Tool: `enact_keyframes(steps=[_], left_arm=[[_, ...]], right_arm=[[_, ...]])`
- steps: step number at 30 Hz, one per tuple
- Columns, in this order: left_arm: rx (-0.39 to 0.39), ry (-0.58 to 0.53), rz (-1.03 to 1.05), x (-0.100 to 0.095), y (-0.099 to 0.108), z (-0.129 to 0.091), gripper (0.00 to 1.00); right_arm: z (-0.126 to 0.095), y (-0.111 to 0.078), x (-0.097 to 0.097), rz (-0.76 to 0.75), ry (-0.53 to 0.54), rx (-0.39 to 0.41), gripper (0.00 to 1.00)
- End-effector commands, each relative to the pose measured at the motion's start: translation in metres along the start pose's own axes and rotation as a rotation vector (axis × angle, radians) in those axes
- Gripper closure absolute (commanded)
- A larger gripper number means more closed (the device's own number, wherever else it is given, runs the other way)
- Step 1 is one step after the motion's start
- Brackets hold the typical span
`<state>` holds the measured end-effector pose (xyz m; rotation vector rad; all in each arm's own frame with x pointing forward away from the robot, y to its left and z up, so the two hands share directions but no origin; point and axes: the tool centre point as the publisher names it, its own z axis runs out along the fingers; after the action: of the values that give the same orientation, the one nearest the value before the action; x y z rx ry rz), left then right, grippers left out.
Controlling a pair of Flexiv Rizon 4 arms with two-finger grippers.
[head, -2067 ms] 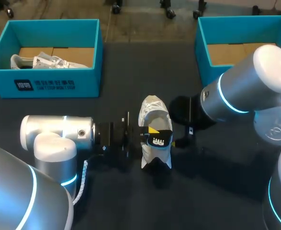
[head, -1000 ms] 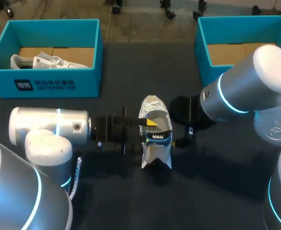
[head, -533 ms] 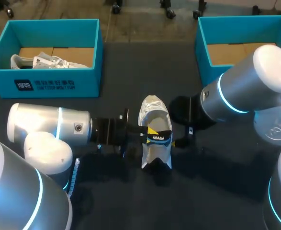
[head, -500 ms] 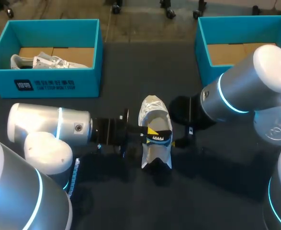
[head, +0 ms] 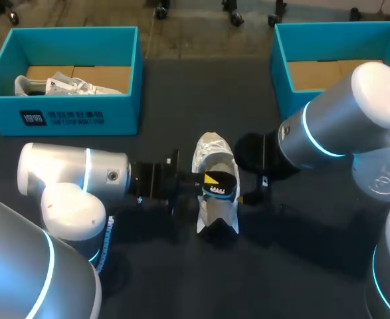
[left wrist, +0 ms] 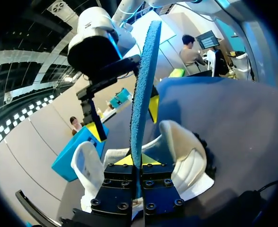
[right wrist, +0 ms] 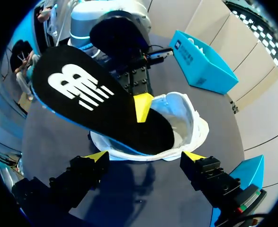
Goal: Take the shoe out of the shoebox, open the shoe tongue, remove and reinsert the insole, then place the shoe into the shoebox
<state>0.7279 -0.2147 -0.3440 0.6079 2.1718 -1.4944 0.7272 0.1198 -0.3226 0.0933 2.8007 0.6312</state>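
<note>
The black insole (right wrist: 101,106) is pinched by the left gripper (left wrist: 138,160), just over the white shoe (head: 211,153), which is set on the dark table (head: 181,279). The fingers of the right gripper (right wrist: 145,155) are spread wide.

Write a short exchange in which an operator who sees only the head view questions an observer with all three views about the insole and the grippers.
Operator: Is the left gripper truly clamping the insole?
Observer: Yes. The left wrist view shows the insole edge-on, pinched between both fingers.
Operator: Is the insole clear of the shoe?
Observer: No. In the right wrist view its narrow end seems to sit inside the shoe's opening.
Operator: And the right gripper?
Observer: Its own view shows the fingers wide open, just short of the shoe.
</note>
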Motion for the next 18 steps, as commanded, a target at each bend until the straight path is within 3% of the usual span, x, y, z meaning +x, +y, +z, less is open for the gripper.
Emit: enact_keyframes(steps=[1, 9, 10, 11, 12, 18], left_arm=[[-0.016, 0.002, -0.006, -0.004, 0.008, 0.01, 1.0], [-0.028, -0.008, -0.016, -0.005, 0.011, 0.009, 1.0], [-0.025, -0.014, -0.017, -0.006, 0.008, 0.007, 0.93], [-0.022, -0.015, -0.016, -0.006, 0.005, 0.005, 0.66], [-0.018, -0.015, -0.012, -0.006, 0.003, 0.004, 0.58], [0.001, -0.011, -0.017, -0.004, -0.008, -0.002, 0.63]], right_arm=[[0.0, -0.001, 0.001, 0.0, -0.001, -0.001, 0.0], [0.0, -0.001, 0.001, 0.0, -0.001, -0.001, 0.0], [0.0, -0.001, 0.001, 0.0, -0.001, -0.001, 0.0], [0.0, -0.001, 0.001, 0.0, -0.001, -0.001, 0.0], [0.0, -0.001, 0.001, 0.0, -0.001, -0.001, 0.0], [0.0, -0.001, 0.001, 0.0, -0.001, -0.001, 0.0]])
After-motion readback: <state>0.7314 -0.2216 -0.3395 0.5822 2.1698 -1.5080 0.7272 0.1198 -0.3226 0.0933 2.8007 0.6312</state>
